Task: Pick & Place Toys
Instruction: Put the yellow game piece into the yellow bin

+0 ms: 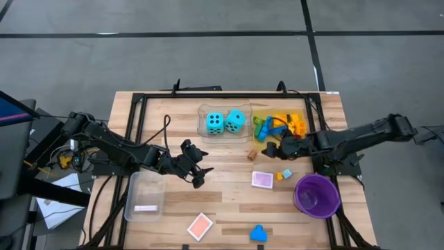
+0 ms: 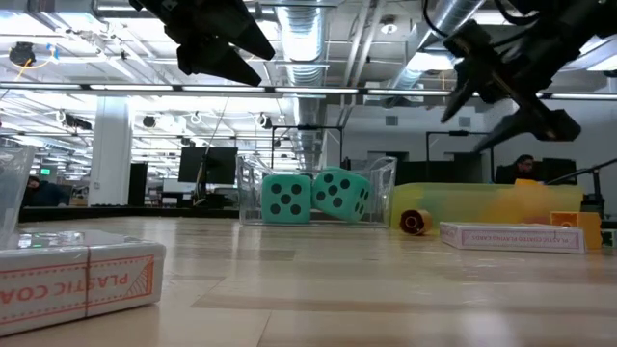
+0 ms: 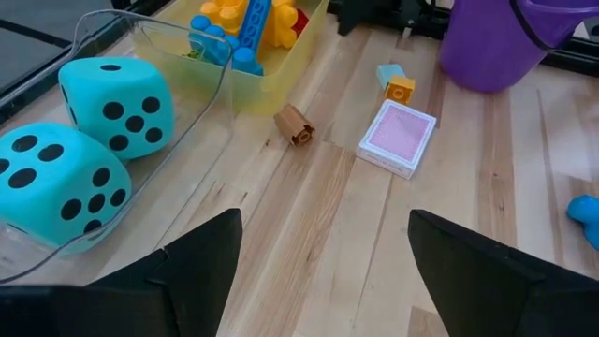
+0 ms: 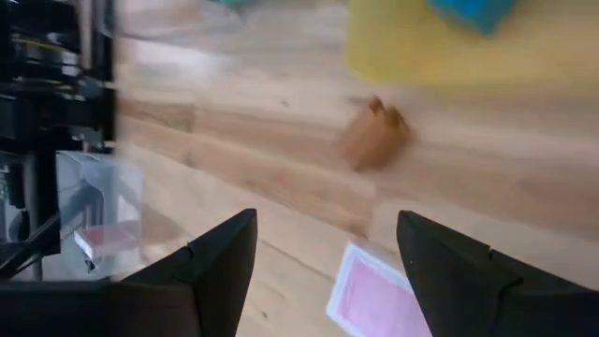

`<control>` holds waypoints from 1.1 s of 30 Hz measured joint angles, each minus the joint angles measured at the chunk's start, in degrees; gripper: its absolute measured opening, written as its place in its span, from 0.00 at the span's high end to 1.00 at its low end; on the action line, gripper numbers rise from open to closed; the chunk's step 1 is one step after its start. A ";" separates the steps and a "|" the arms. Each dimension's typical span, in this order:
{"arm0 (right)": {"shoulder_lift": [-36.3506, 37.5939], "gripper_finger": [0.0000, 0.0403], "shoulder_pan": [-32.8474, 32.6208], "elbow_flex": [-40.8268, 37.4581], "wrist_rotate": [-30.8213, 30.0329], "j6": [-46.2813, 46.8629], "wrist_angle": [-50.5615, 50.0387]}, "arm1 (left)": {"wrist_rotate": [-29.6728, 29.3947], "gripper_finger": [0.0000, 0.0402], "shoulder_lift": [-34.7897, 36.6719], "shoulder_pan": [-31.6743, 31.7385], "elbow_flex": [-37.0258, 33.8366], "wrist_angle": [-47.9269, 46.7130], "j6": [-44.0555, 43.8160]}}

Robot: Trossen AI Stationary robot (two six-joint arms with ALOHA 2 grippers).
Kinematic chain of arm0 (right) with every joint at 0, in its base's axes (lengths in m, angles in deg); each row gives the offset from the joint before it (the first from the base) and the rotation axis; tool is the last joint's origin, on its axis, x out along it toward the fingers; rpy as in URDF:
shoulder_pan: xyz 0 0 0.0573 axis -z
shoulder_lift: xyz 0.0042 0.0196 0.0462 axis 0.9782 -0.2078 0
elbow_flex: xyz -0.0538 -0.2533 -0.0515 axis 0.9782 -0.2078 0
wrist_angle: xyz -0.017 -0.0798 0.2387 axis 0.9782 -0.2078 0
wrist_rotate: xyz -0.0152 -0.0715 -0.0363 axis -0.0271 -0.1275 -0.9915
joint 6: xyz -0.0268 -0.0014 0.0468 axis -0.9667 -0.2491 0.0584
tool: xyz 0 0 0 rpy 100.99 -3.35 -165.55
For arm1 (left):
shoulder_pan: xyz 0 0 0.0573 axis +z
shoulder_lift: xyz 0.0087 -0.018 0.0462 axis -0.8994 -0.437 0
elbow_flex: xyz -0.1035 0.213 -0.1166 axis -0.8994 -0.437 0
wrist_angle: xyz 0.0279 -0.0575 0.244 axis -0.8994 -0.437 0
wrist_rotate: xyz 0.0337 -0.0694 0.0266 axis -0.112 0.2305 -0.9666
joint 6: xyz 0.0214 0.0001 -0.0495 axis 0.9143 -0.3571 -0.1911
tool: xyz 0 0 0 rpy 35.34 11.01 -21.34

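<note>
Left gripper sits over bare bench left of centre, fingers apart, nothing between them. Right gripper is at the front edge of the yellow tray, fingers apart, empty, well above the bench.

Two dice sit side by side in the clear tray at the back centre. Bricks are piled in the yellow tray, right beside the clear one. A small brown piece lies on the bench in front of the yellow tray, near the right gripper. Pink card box lies right of centre, with two small bricks just beside it. Orange card box lies near the front edge, blue brick to its right. A second clear tray at front left holds a flat pink item. Purple bowl stands front right; contents can't be told.
</note>
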State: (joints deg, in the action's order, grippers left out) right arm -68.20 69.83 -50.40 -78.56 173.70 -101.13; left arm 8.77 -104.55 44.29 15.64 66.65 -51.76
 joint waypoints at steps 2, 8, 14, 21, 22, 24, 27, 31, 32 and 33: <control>-1.57 0.38 -0.11 0.00 1.71 2.03 -0.33 | 0.00 0.25 0.00 0.00 0.00 0.02 0.00; -6.89 0.38 -0.12 3.64 6.38 4.01 -7.67 | 0.00 0.25 0.00 0.00 0.00 1.01 0.00; -13.49 0.38 -0.51 11.33 6.56 2.19 -19.74 | 0.00 0.25 0.00 0.00 0.00 1.25 0.00; -21.72 0.38 -1.74 15.38 10.82 0.07 -23.06 | 0.00 0.25 0.00 0.00 -0.26 1.74 0.00; -22.79 0.38 -2.31 15.67 11.38 0.14 -23.27 | 0.01 0.25 0.00 0.00 -0.47 2.32 0.00; -24.84 0.39 -3.68 15.96 12.30 1.10 -22.93 | 0.02 0.25 0.00 0.00 -1.30 4.24 -0.04; -26.51 0.41 -5.81 15.93 12.28 3.77 -23.33 | 0.02 0.25 0.00 0.00 -2.65 6.90 -1.57; -26.67 0.46 -8.23 15.95 12.17 7.26 -24.48 | 0.04 0.25 0.00 0.00 -3.65 7.82 -3.43; -26.57 0.48 -8.79 15.96 12.01 8.17 -24.88 | 0.04 0.25 0.00 0.00 -3.80 7.86 -3.49; -26.35 0.49 -9.37 15.95 11.79 9.05 -25.82 | 0.02 0.25 0.00 0.00 -3.92 7.89 -3.56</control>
State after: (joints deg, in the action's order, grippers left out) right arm -94.54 60.46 -34.45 -66.76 182.75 -126.95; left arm 8.79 -104.55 44.29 11.73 74.54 -55.32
